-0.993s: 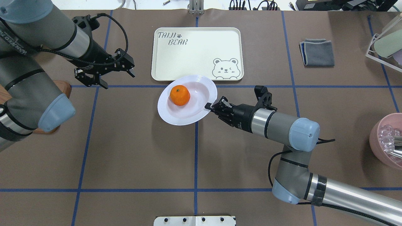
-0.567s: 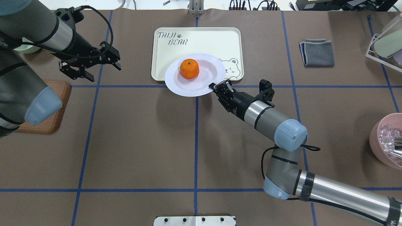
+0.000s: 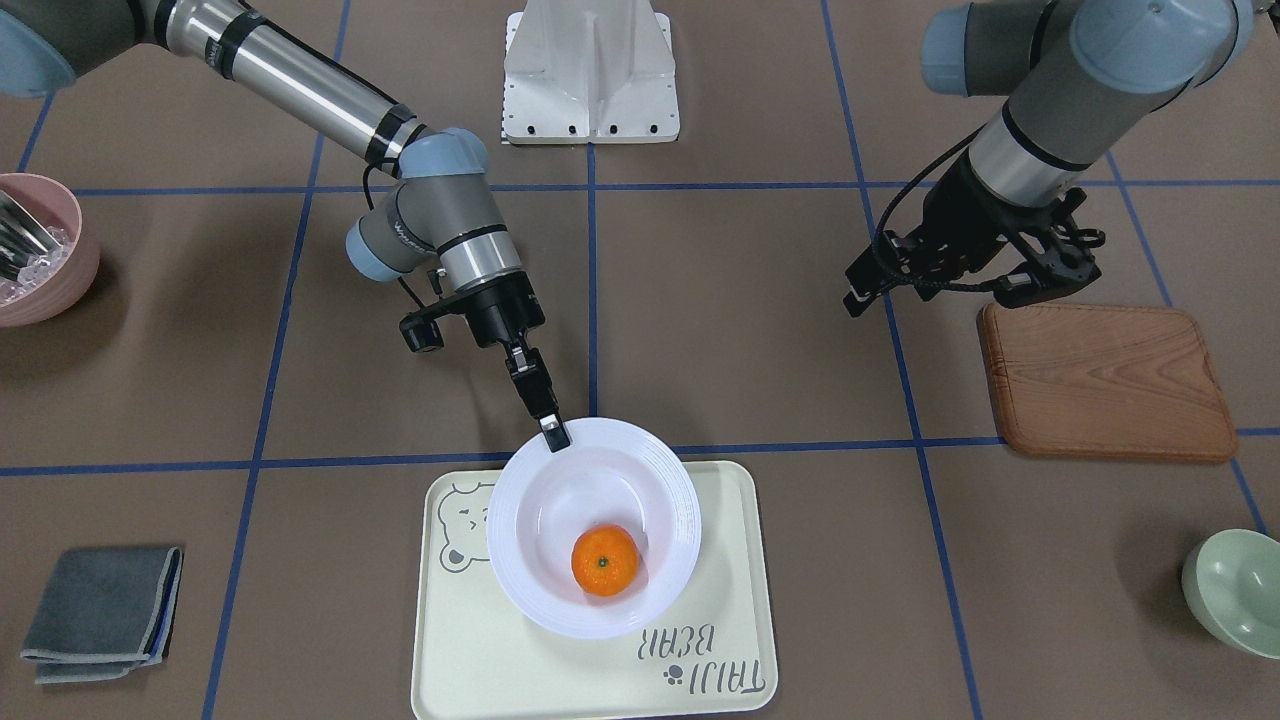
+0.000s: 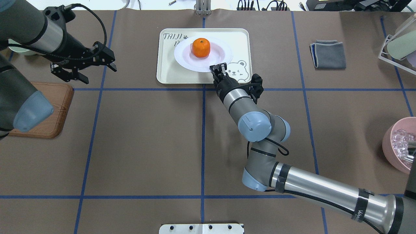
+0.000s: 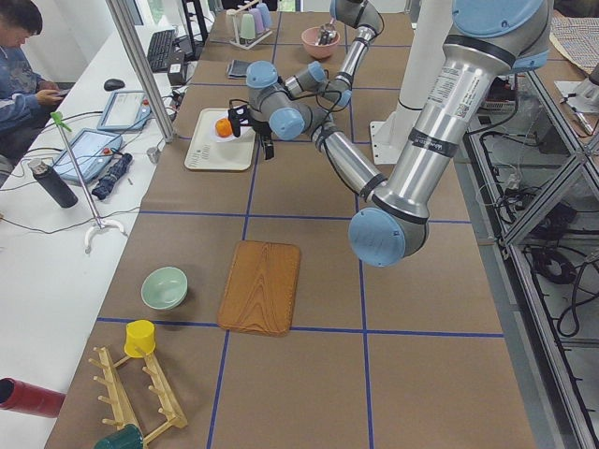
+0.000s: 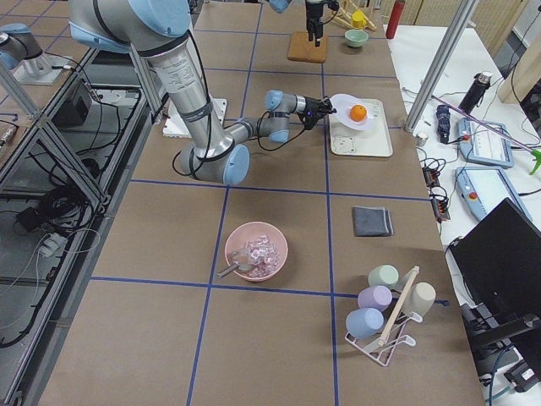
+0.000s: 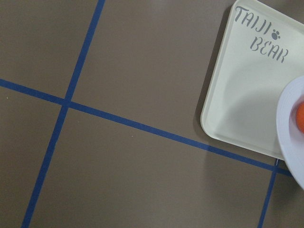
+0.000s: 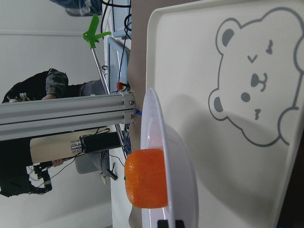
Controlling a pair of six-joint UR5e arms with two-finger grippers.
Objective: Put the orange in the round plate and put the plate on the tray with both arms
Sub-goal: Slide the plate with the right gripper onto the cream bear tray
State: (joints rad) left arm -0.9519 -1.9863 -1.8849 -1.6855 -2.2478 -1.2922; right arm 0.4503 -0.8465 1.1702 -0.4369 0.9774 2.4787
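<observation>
The glossy white round plate [image 4: 185, 58], bearing the small orange fruit [image 4: 201, 47], is pinched at 1 rim point by the right gripper [image 4: 218, 67] over the cream rectangular tray [image 4: 168, 72]; the left gripper [image 4: 99, 74] is spread, empty. The plate is judged stiff, slick, breakable.

Brown table [image 4: 146, 146] with blue tape grid [image 4: 130, 197], white side bench [image 5: 37, 281], aluminium frame posts [image 5: 140, 65]

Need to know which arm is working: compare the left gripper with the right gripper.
The right gripper is shut on the rim of the round plate; the left gripper is open and holds nothing. The right gripper reaches over the tray; the left gripper hangs off to the tray's side, nearer the wooden board. Both are black two-finger grippers.
</observation>
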